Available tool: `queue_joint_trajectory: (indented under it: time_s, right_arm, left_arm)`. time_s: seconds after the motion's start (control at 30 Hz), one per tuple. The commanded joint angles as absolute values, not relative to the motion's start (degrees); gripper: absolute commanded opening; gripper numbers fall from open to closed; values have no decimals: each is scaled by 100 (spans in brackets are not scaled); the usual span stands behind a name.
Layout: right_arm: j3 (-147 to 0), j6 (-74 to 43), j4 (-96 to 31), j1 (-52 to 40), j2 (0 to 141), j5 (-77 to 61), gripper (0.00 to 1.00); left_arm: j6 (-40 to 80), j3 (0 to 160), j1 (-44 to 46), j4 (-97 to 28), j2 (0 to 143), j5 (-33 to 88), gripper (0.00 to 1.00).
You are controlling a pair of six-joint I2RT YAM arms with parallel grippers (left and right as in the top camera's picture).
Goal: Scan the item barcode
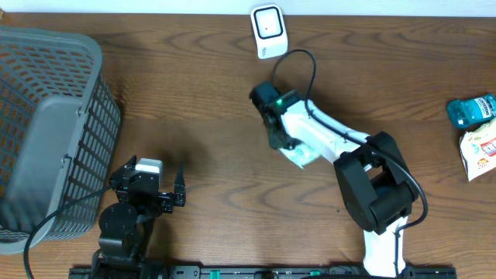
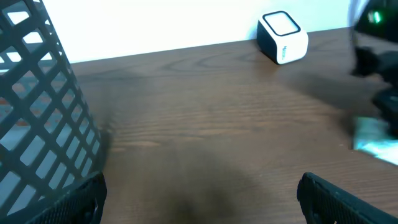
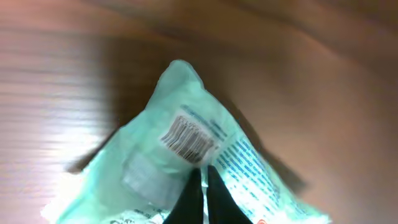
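Starting with the wooden desk (image 1: 194, 93), carrying everything. Noting a gray mesh basket (image 1: 46, 116) at its left edge. Seeing the left pincer (image 2: 202, 202) parked just beside the basket, jaws spread wide, holding nothing. Seeing the right pincer (image 3: 200, 177) reaching out mid-desk, jaws pinched tight on a mint-green pouch (image 3: 149, 168), gripping its lower part just under the printed label. Spotting the white scanner (image 1: 268, 29) at the far edge of the desk, apart from the pouch. Skipping a teal packet (image 1: 470, 111) and a white packet (image 1: 480, 155) at the right edge, well apart from the action. Reading the barcode (image 3: 186, 140) on the pouch face turned toward the right wrist camera, just above the fingertips, uncovered. Cannot tell whether the pouch is hanging free or brushing the desk.

Judging the pouch as light, thin film, soft and floppy, probably slick and crinkly. Expecting sag and folds on tilting, with the barcode panel likely curling. Judging the best hold as a flat edge or seam clear of the barcode, close enough to keep that panel taut. Seeing nothing fragile, so treating a firm pinch as safe.
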State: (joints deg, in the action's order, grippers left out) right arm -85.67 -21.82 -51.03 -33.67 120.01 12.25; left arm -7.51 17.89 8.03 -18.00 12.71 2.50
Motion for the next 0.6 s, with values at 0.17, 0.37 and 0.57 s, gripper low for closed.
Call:
queue_joint_trajectory:
  time_s: [0.17, 0.37, 0.57]
  right_arm:
    - [-8925, 1085, -5264, -3634, 12197, -882, 1]
    - [-9126, 99, -5374, -3603, 11644, -849, 2]
    - [-9218, -1164, -5369, -3483, 10656, -681, 80]
  left_arm:
    - [-744, 1782, 801, -1796, 1260, 257, 98]
    - [-746, 1782, 801, -1796, 1260, 257, 98]
    - [-746, 1782, 801, -1796, 1260, 257, 98]
